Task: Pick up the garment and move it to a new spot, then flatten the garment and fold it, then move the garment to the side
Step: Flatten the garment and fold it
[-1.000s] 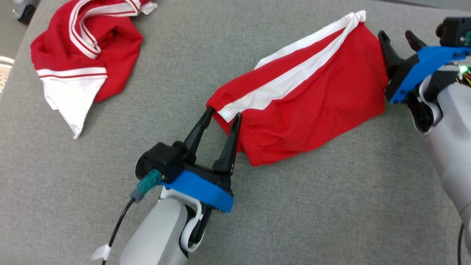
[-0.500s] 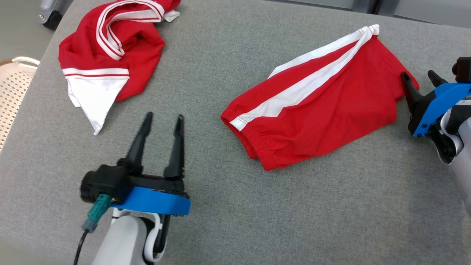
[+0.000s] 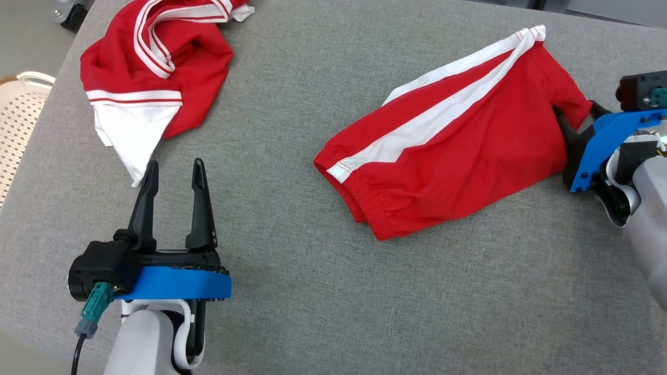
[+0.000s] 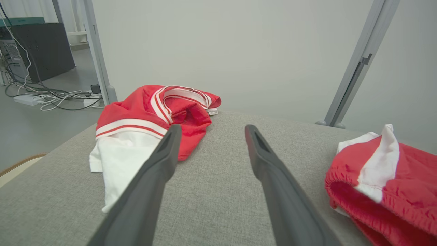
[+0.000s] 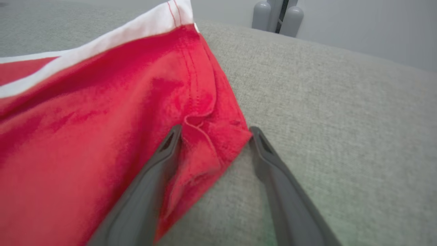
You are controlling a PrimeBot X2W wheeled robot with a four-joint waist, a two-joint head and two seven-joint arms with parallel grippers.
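Garment [image 3: 458, 151]: red shorts with a white side stripe, lying mostly flat on the grey fabric surface [image 3: 312, 291], right of centre in the head view. Set on a diagonal, with the elastic waistband at the near-left end and the leg hem at the far-right end. Some wrinkling near the waistband.

Right gripper [image 5: 215, 131]: at the hem end of the shorts. Jaws wide apart and straddling the near corner of the hem. In the right wrist view a bunched red fold lies between the two fingers, touching the left one. Nothing clamped; the cloth rests on the surface.

Left gripper [image 3: 175, 164]: lower left of the head view, well apart from the shorts. Jaws spread wide and empty, over bare surface, fingers pointing away from the robot.

Second garment [image 3: 151, 67]: red and white top, crumpled at the far-left corner. Its white tip lies just beside the left fingertips.

Pale perforated basket [image 3: 15, 114] sits beyond the surface's left edge.
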